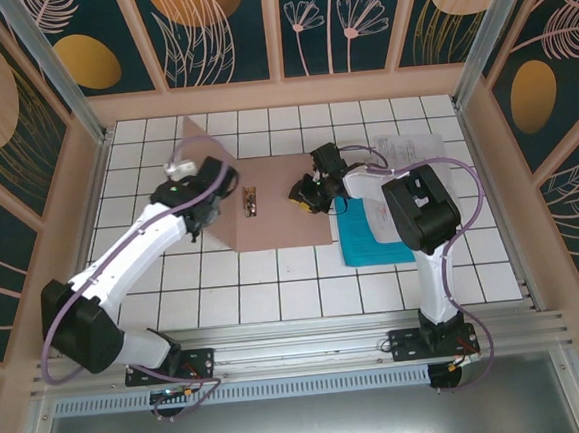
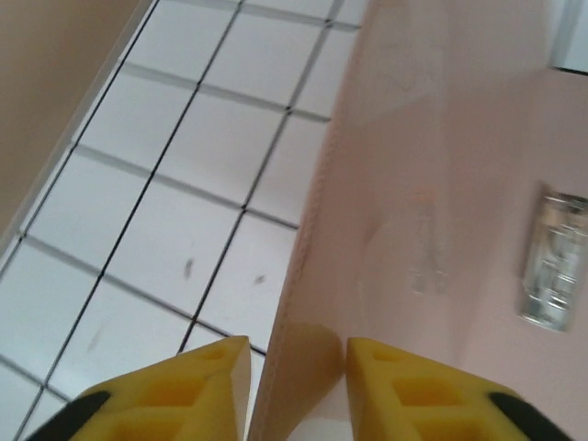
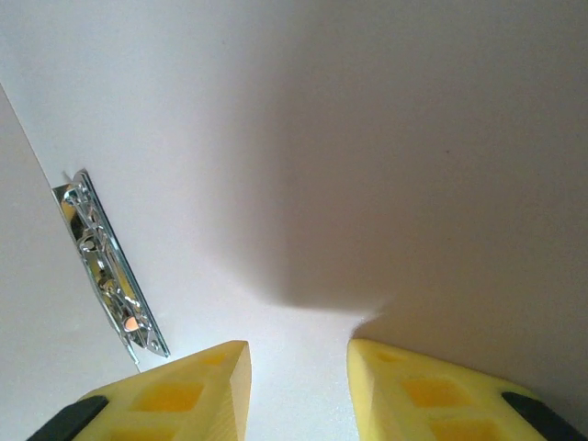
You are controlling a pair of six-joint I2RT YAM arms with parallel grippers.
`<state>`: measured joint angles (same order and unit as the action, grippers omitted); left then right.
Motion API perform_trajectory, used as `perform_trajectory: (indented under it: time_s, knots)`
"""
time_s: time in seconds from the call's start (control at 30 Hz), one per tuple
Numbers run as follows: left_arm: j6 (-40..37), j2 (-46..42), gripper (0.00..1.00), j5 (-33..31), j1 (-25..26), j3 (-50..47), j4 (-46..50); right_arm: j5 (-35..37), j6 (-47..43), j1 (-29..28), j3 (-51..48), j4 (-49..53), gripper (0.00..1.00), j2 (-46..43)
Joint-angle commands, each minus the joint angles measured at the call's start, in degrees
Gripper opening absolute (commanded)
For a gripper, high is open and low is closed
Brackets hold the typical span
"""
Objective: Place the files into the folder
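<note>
The folder point(image 1: 273, 203) lies open between both hands; the files point(image 1: 389, 209) lie right of the right hand point(image 1: 306, 193).

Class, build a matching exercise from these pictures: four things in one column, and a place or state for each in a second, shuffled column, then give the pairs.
Things:
1. folder cover
2. metal clip
3. teal-blue sheet
4. right gripper

Places or states:
A. flat on the tiles beneath the right arm
B. raised upright between the left gripper's fingers
C. above the open folder's right part
D. fixed on the folder's inner face

Pairs: 1-B, 2-D, 3-A, 4-C
</note>
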<state>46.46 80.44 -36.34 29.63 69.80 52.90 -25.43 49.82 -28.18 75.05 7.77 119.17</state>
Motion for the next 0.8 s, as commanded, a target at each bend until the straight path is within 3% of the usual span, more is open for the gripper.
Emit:
perform_trajectory:
  time_s: [0.0,0.17,0.33,0.4,0.47,0.57,0.77]
  knots:
    - [3.0,-3.7,0.44,5.3,-7.7,-3.5,-0.1,2.5,-1.0,0.7,-3.0,6.3,0.36,1.1]
    - [7.9,-8.1,0.74,7.0,-18.7,-4.8,0.3,1.8,-1.0,0.8,-2.6,6.4,0.35,1.4]
    - [7.8,-8.5,0.74,4.2,-20.0,4.1,1.3,1.4,-1.1,0.7,-2.2,6.5,0.35,1.2]
    - [3.4,-7.1,0.71,9.4,-20.0,7.0,-2.4,1.2,-1.1,0.7,-2.2,6.4,0.35,1.2]
    - [-1.7,-4.2,0.63,20.3,-19.9,7.6,-8.3,0.9,-1.0,0.7,-2.2,6.3,0.35,1.1]
    - [-6.0,3.1,0.59,31.0,-15.8,8.5,-11.8,0.6,-0.9,0.7,-2.2,6.2,0.35,1.1]
    - [-10.7,22.0,0.62,33.0,-4.9,15.0,-9.6,0.4,-1.0,0.6,-2.3,6.2,0.35,1.0]
